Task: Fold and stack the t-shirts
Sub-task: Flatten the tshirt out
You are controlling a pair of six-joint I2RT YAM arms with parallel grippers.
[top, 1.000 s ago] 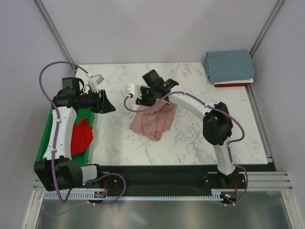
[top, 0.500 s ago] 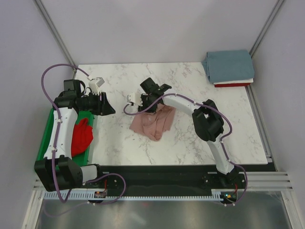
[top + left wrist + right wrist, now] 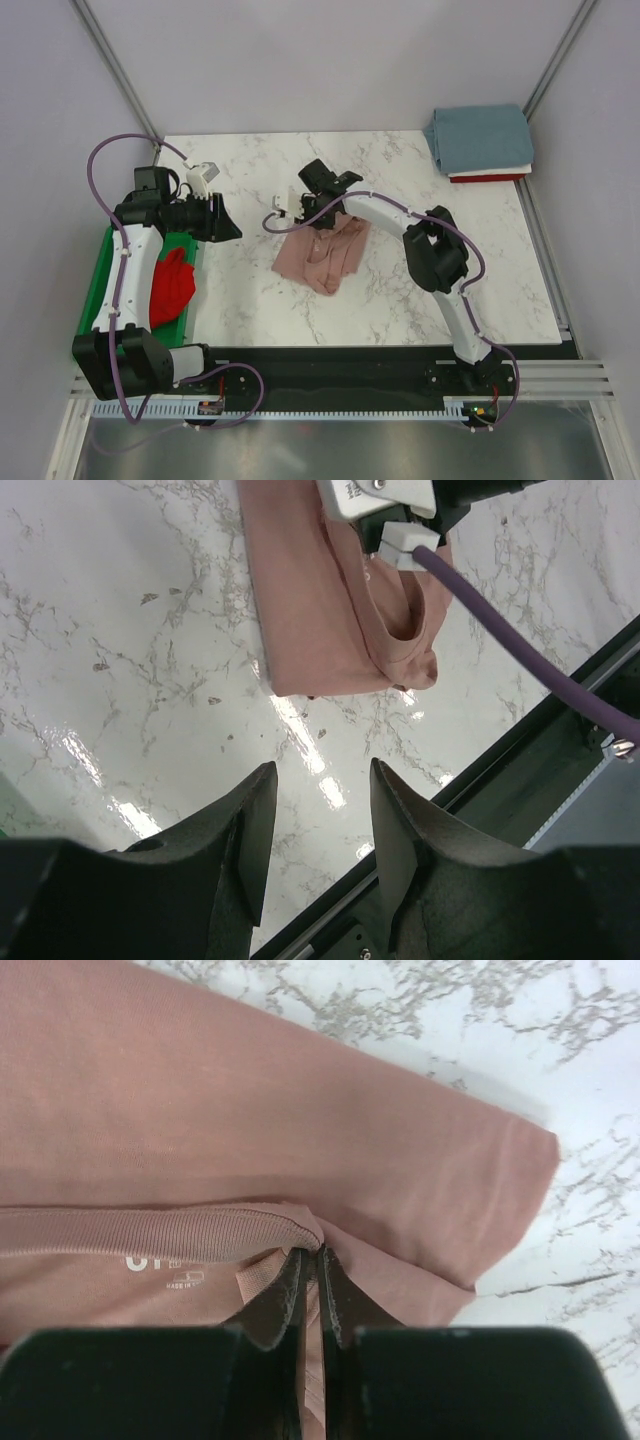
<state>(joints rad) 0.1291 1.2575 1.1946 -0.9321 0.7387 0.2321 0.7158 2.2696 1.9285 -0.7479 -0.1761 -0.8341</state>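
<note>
A dusty-pink t-shirt [image 3: 325, 255] lies crumpled in the middle of the marble table. My right gripper [image 3: 320, 216] is down on its far edge. In the right wrist view the gripper [image 3: 311, 1252] is shut on the pink t-shirt [image 3: 250, 1110], pinching the cloth right at the ribbed collar [image 3: 150, 1232]. My left gripper [image 3: 228, 222] hangs open over the table's left side. Its left wrist view shows the open gripper [image 3: 320, 770] holding nothing, with the pink t-shirt [image 3: 320, 610] beyond it. A bright red t-shirt [image 3: 172, 285] lies bunched in the tray.
The green tray [image 3: 95, 290] stands off the table's left edge, under the left arm. A folded grey-blue t-shirt [image 3: 482, 138] sits at the back right corner on a white and red layer [image 3: 490, 178]. A black rail [image 3: 330, 355] runs along the near edge.
My right gripper has come down onto the pink t-shirt's collar and shut on it. The left arm has barely shifted and stays open.
</note>
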